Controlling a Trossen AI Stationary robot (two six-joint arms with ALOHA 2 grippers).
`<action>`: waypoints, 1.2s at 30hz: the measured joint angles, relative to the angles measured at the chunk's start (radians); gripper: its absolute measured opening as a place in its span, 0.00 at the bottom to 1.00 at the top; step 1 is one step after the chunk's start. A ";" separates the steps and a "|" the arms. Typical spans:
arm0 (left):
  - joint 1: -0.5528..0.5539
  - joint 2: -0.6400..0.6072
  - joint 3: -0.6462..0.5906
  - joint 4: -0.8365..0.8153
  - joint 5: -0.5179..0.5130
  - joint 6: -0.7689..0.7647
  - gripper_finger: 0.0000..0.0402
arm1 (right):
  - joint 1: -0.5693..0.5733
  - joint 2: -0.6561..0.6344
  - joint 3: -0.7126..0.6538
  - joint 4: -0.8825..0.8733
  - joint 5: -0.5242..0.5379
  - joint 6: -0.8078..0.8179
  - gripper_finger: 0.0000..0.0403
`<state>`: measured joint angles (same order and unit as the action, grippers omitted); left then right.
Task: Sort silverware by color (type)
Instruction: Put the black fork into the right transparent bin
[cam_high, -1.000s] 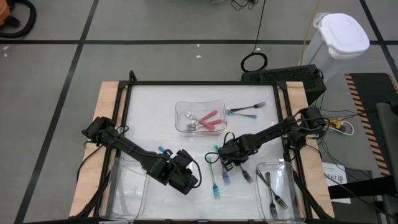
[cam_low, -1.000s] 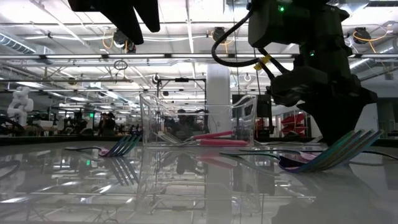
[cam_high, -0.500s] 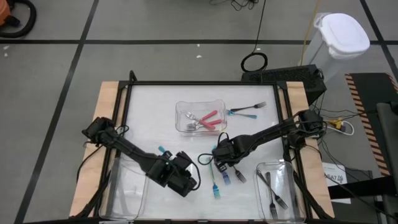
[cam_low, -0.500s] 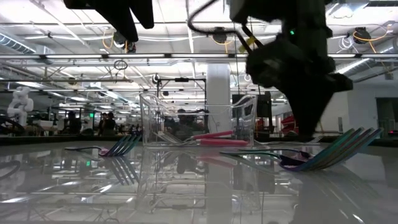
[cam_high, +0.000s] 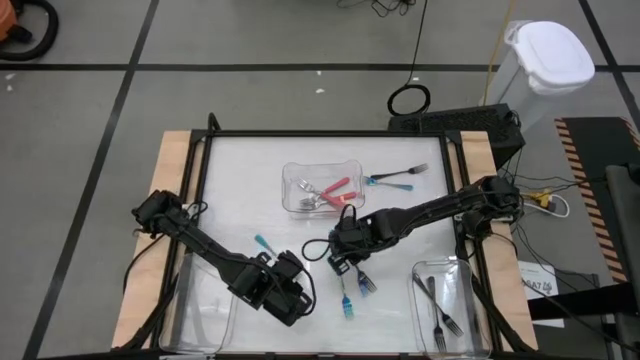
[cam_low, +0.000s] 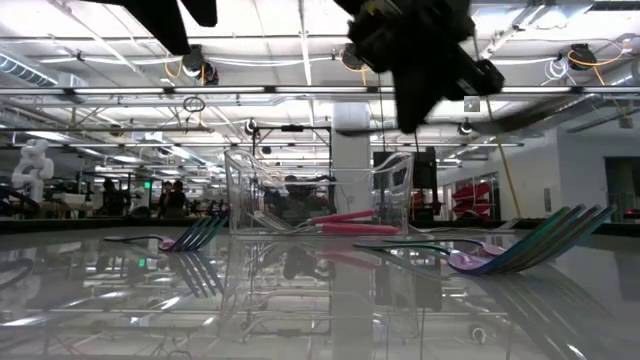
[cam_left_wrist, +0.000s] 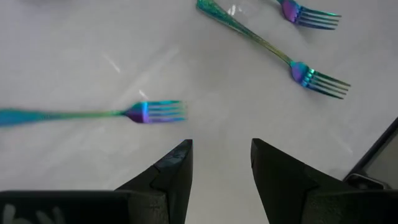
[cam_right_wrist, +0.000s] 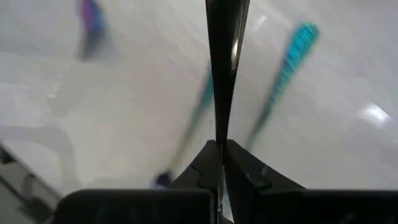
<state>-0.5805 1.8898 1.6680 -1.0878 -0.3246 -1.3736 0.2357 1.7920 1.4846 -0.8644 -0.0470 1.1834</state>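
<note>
Forks (cam_high: 347, 296) lie loose on our tabletop (cam_high: 240, 190) between the trays (cam_high: 322, 187), some already in them. Our right gripper (cam_right_wrist: 221, 146) holds a dark utensil (cam_right_wrist: 225, 56) in closed jaws mid-table; our left gripper (cam_left_wrist: 221, 163), jaws apart and empty, hovers near three teal forks (cam_left_wrist: 144, 113).

I see grey floor (cam_high: 250, 40) with black tape lines, white lidded bin (cam_high: 548, 55) far right, ceiling strip lights (cam_low: 290, 45) over an open workshop.
</note>
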 joint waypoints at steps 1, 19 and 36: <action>-0.005 -0.002 0.000 -0.001 0.000 -0.020 0.40 | -0.004 0.000 0.018 0.000 0.002 -0.004 0.02; -0.016 -0.126 0.001 -0.068 -0.261 -0.243 0.40 | -0.081 -0.002 0.485 -0.196 0.306 -0.116 0.02; -0.016 -0.245 0.001 0.000 -0.541 -0.094 0.40 | -0.101 -0.002 0.736 -0.097 0.411 -0.146 0.02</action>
<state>-0.5962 1.6447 1.6691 -1.0874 -0.8656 -1.4680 0.1343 1.7897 2.2206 -0.9615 0.3643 1.0378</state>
